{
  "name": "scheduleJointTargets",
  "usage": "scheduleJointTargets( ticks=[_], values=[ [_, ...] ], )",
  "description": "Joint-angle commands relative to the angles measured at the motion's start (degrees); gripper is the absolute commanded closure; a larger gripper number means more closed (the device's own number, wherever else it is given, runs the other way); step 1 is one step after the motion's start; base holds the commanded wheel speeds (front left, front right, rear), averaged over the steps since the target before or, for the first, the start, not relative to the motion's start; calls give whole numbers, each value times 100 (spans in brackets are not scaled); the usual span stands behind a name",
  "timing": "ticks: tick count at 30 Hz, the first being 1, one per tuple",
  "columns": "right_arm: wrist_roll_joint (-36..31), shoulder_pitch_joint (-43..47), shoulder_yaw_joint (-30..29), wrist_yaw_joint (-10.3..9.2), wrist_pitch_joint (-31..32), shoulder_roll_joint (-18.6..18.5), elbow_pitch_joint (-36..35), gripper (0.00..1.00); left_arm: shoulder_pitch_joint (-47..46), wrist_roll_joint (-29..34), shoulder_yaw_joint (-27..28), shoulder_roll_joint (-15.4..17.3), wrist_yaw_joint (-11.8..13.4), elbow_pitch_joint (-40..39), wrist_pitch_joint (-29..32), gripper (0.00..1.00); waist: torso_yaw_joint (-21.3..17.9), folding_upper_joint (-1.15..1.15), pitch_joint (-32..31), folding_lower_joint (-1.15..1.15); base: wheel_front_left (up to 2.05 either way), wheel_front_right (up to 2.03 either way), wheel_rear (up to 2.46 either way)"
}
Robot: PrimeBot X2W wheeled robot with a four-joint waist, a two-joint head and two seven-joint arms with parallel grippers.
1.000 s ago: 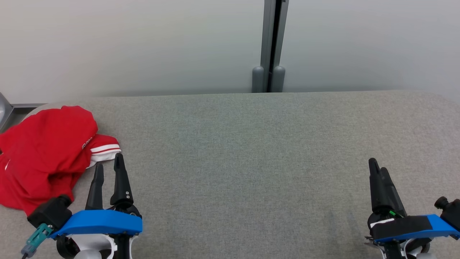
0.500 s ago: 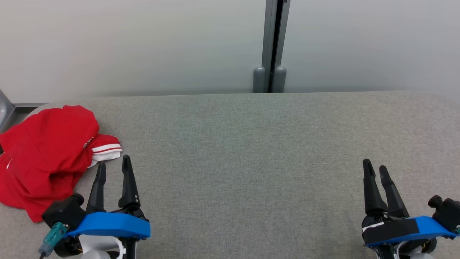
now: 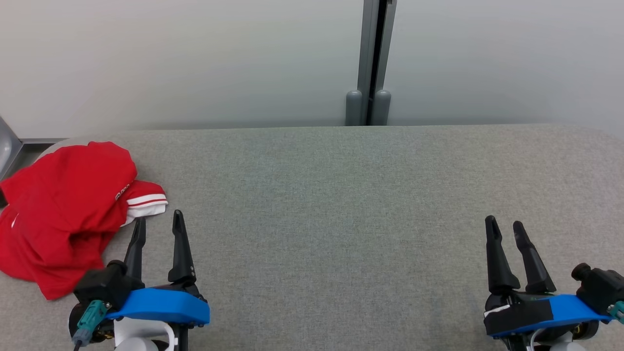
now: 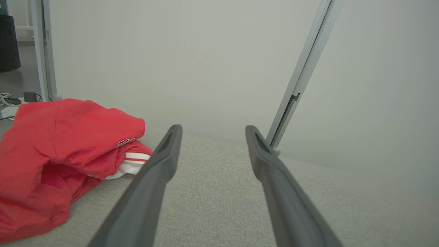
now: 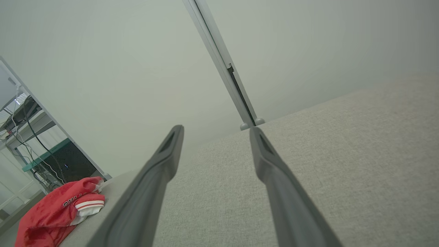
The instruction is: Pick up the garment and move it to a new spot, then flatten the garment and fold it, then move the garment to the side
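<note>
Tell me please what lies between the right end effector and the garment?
Bare grey tabletop, then the left end effector beside the garment, per the head view.

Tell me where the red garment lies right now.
In the head view the red garment lies crumpled at the far left of the gray surface, just left of the left gripper.

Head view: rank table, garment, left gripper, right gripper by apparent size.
1. grey fabric table, largest by far
2. red garment
3. left gripper and right gripper: look alike, so not ranked. Both sit nearest the camera, which inflates them.
</note>
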Motion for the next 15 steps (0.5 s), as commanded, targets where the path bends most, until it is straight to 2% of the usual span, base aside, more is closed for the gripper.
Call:
scheduleJointTargets(
  ticks=[1,15],
  values=[
    [-174,20,10,13,-66,-50,-44,0,-100,155,-10,48,22,-12,-62,0,0,0,-6,0,0,0,0],
    [-895,40,-34,14,-220,-55,3,0,-102,700,-36,90,114,66,-214,0,32,0,-9,0,0,0,0]
  ],
)
